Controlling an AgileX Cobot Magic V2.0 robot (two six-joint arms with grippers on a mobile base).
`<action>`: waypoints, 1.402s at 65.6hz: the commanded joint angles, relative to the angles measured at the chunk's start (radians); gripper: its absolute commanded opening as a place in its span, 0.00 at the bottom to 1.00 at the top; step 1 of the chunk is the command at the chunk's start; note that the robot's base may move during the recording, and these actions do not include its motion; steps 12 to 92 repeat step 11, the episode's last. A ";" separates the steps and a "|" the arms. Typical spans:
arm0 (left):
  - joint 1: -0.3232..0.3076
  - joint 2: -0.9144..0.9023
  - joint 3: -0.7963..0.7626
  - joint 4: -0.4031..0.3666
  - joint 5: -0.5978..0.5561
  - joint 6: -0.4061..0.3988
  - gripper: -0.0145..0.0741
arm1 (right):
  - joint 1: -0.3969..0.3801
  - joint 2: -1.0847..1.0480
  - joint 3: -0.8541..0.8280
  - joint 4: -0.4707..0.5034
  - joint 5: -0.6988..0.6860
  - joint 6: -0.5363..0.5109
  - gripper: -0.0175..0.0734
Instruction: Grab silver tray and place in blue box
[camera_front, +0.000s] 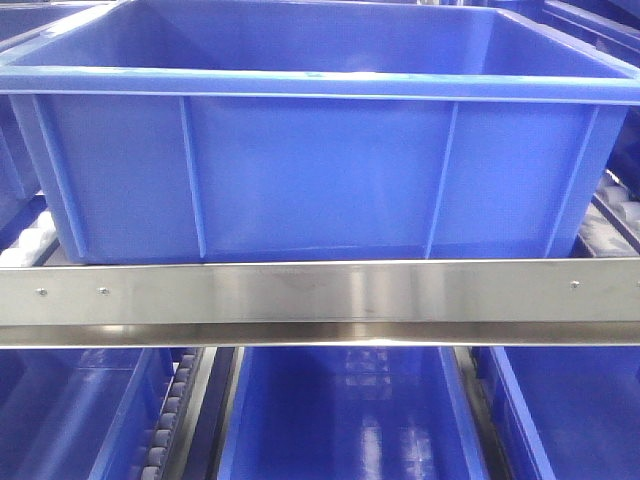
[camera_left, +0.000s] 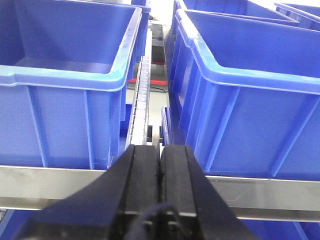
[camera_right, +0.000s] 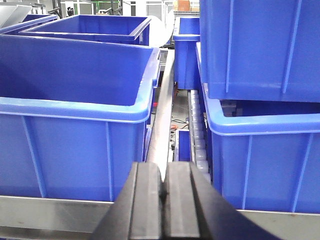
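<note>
The blue box stands on the shelf straight ahead, open at the top, and what I see of its inside holds nothing. It shows again as the blue box on the right of the left wrist view and as the blue box on the left of the right wrist view. The silver tray is out of view. My left gripper is shut with nothing in it, low before the gap at the box's left side. At the gap on the box's right side, my right gripper is also shut and holds nothing.
A steel rail runs along the shelf front below the box. Roller tracks lie in the gaps between crates. Neighbouring blue crates flank the box, one stacked crate at the right. Lower crates sit beneath the rail.
</note>
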 joint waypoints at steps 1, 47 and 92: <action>0.002 -0.017 -0.003 0.002 -0.089 0.001 0.06 | -0.004 -0.019 0.003 0.001 -0.084 -0.010 0.25; 0.002 -0.017 -0.003 0.002 -0.089 0.001 0.06 | -0.004 -0.019 0.003 0.001 -0.084 -0.010 0.25; 0.002 -0.017 -0.003 0.002 -0.089 0.001 0.06 | -0.004 -0.019 0.003 0.001 -0.084 -0.010 0.25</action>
